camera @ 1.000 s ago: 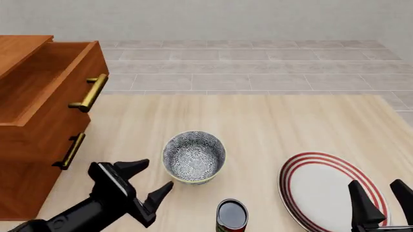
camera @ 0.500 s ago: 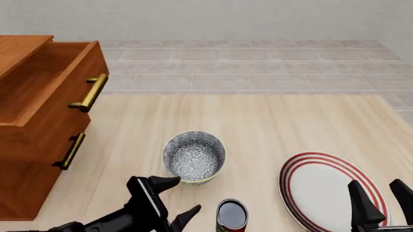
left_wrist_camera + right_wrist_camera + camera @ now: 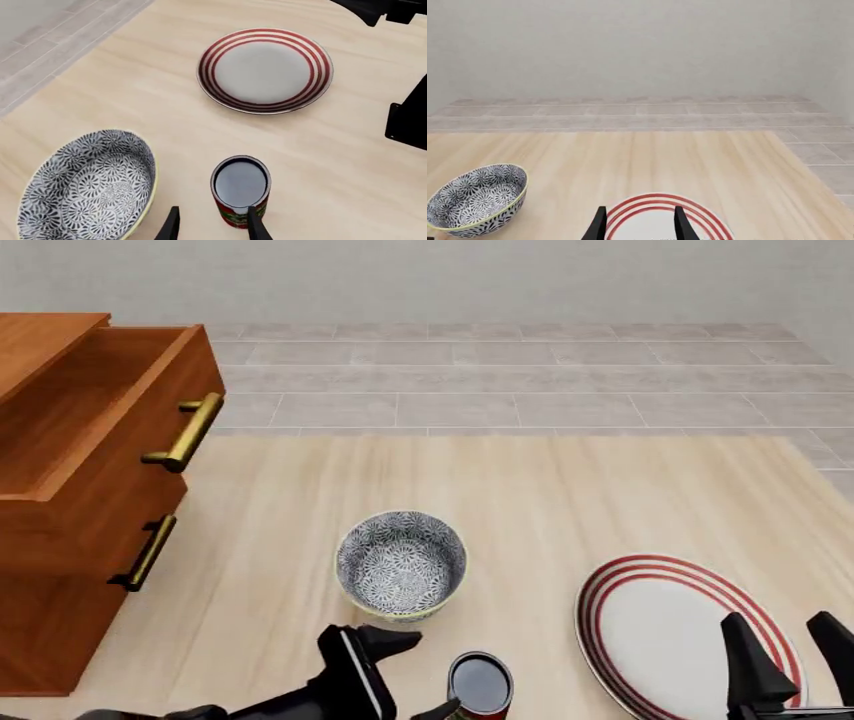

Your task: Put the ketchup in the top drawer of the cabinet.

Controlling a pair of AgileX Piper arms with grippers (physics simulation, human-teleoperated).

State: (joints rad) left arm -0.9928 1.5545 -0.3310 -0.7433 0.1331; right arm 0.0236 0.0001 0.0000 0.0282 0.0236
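The ketchup stands upright near the table's front edge, its dark top showing; it also shows in the left wrist view. My left gripper is open just left of the can, which sits close ahead by one finger, not between the jaws. The cabinet stands at the left with its top drawer pulled open and nothing visible in it. My right gripper is open and empty over the striped plate, also seen in its wrist view.
A blue-grey patterned bowl sits just behind the can and the left gripper. A red-striped white plate lies at the front right. The lower drawer front is closed. Brass handles stick out toward the table.
My left gripper has moved right along the table's front edge, from near the cabinet to beside the ketchup. The right arm, can, bowl and drawer have not moved.
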